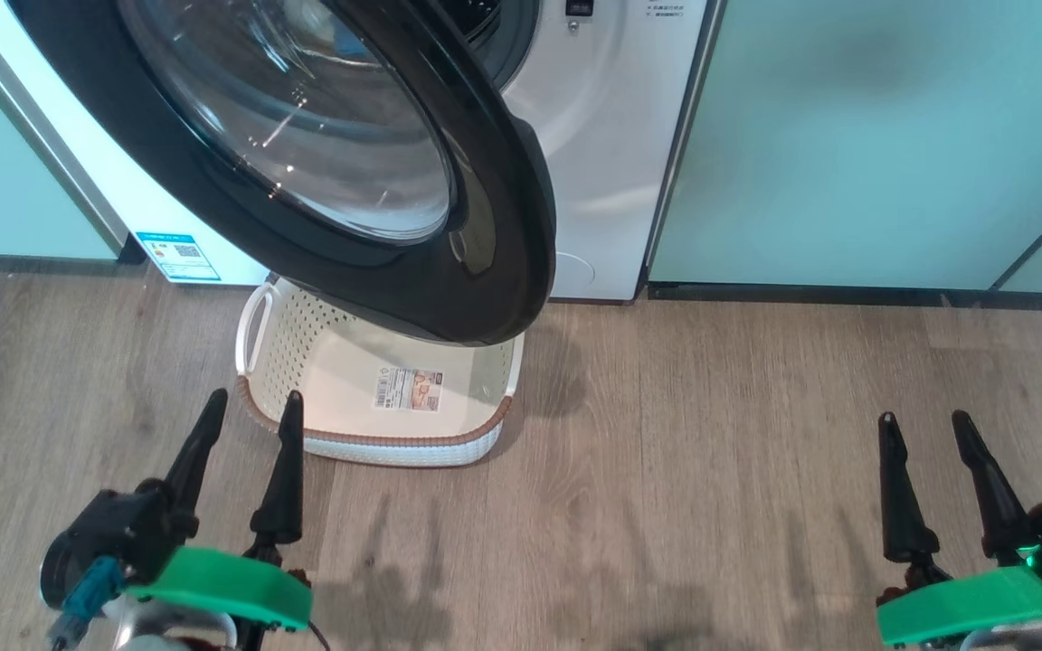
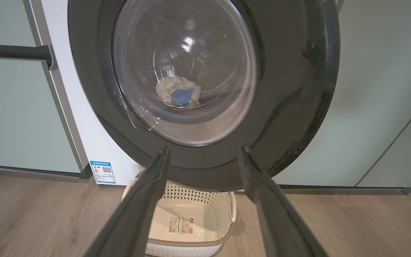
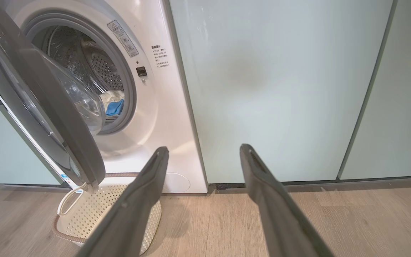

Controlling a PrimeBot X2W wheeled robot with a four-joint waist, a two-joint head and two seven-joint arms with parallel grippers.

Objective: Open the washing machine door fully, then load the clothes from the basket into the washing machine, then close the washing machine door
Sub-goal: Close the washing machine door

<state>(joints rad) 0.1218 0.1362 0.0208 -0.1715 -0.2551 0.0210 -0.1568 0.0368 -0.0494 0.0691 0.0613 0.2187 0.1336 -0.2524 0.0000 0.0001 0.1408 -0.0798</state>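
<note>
- Left pincer (image 1: 256, 395): fingers apart, nothing between them, well above the floor (image 1: 711, 452). Right pincer (image 1: 923, 417): also apart and empty.
- Door (image 1: 512, 217): ahead of and above the left pincer, half open. Its free edge hangs over the basket (image 1: 394, 449).
- Basket: just beyond the left fingertips, with only a label on its base.
- Clothes (image 2: 178, 93): well beyond the left pincer, in the drum (image 3: 98, 67), seen through the door glass. Loading looks done.
- Handling, as I judge it: the door is stiff, heavy and hinged. Its glossy rim is likely slippery, and the glass is best left alone.
- Hold: press flat on the outer rim near the free edge, far from the hinge.
- The right pincer faces a cabinet (image 3: 280, 89), the door off to its left.
</note>
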